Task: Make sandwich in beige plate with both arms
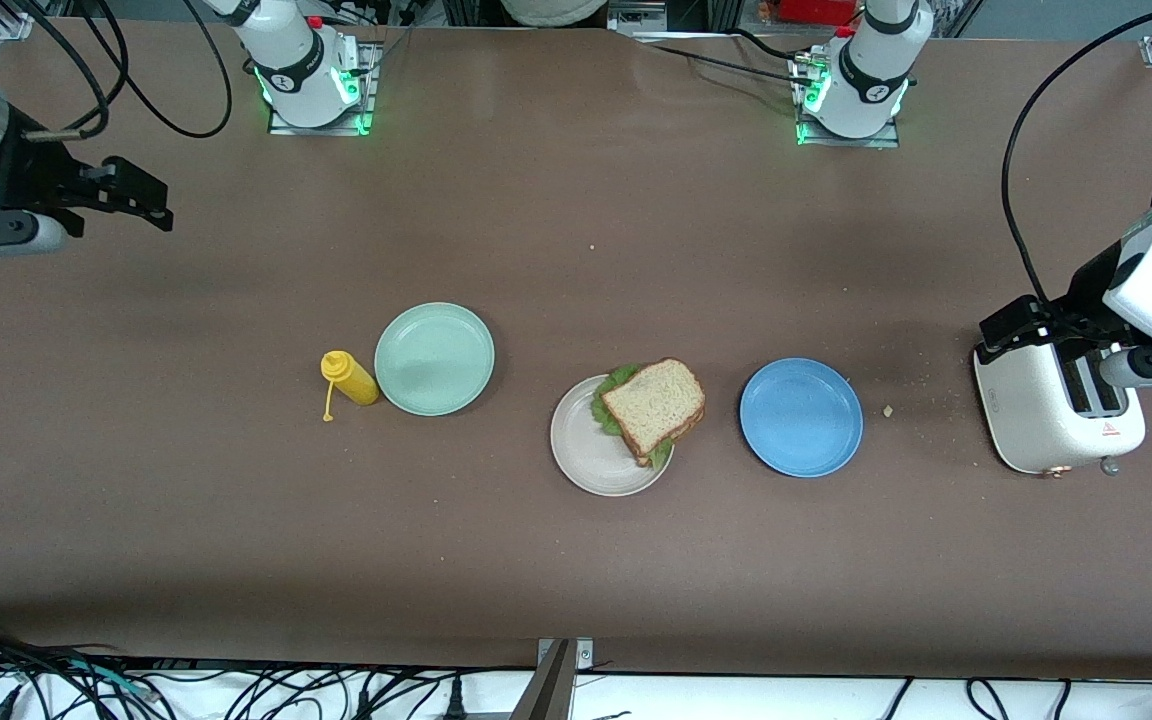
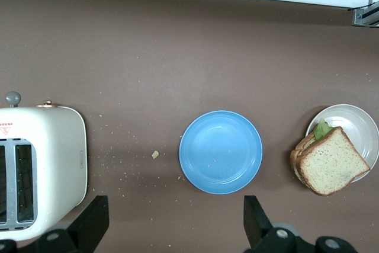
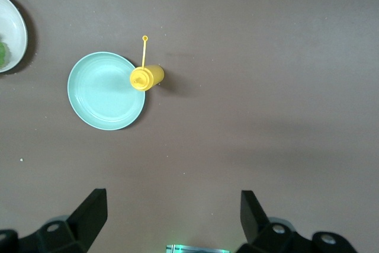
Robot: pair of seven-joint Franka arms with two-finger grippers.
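The sandwich [image 1: 652, 408] lies on the beige plate [image 1: 591, 455] at mid-table: a brown bread slice on top, green lettuce peeking out, one corner hanging over the rim. The left wrist view shows the sandwich [image 2: 329, 162] and the beige plate [image 2: 355, 124] too. My left gripper [image 1: 1021, 322] hangs open and empty above the toaster's edge at the left arm's end. In its own view the left gripper [image 2: 174, 205] is over bare table near the blue plate. My right gripper [image 1: 141, 195] hangs open and empty high over the right arm's end, well away from the sandwich. Below the right gripper [image 3: 173, 198] in its wrist view is only bare table.
A blue plate [image 1: 801, 416] sits beside the beige plate toward the left arm's end, with crumbs [image 1: 887, 411] and a white toaster [image 1: 1056, 410] past it. A mint-green plate [image 1: 434, 358] and a yellow squeeze bottle [image 1: 348, 378] lie toward the right arm's end.
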